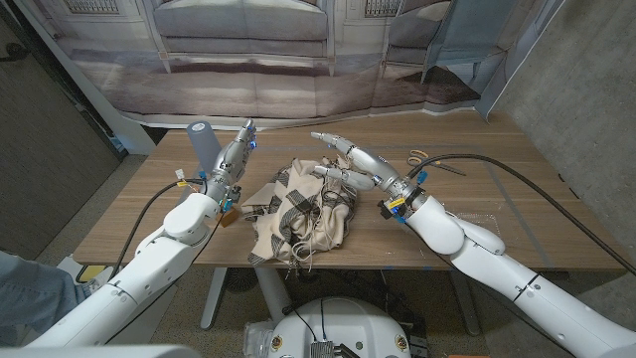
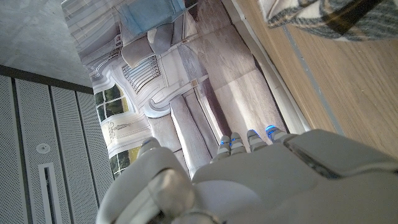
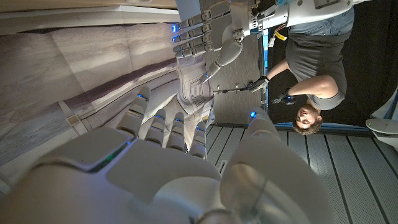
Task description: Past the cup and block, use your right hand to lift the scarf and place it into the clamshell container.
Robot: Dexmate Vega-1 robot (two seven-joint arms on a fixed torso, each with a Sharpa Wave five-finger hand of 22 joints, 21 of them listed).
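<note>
Beige cloth crossed with dark plaid lines, the scarf [image 1: 301, 217], is seen crumpled in a heap at the middle of the wooden table [image 1: 517, 224] in the head view. The right hand [image 1: 350, 164] is held well above the far right part of that heap, its fingers [image 1: 333, 140] apart and reaching toward the robot's left; nothing is seen between them. The left hand [image 1: 234, 159] is raised at the left side of the scarf, its fingers together and straight, holding nothing, with a grey cup [image 1: 204, 144] just beside it on its left. A small brown block [image 1: 230, 213] is partly seen by the left forearm, near the scarf's left edge. A pair of scissors [image 1: 414, 156] lies on the table beyond the right wrist. What looks like clear plastic [image 1: 485, 216], perhaps the clamshell container, is faintly made out beside the right forearm, but this cannot be told for sure. In the left wrist view a corner of the scarf [image 2: 323, 15] is shown on the table beyond the left hand [image 2: 261, 180]. In the right wrist view the right hand [image 3: 174, 168] is shown with fingers parted, the left hand [image 3: 199, 31] beyond it, and a person [image 3: 317, 56] standing further off.
</note>
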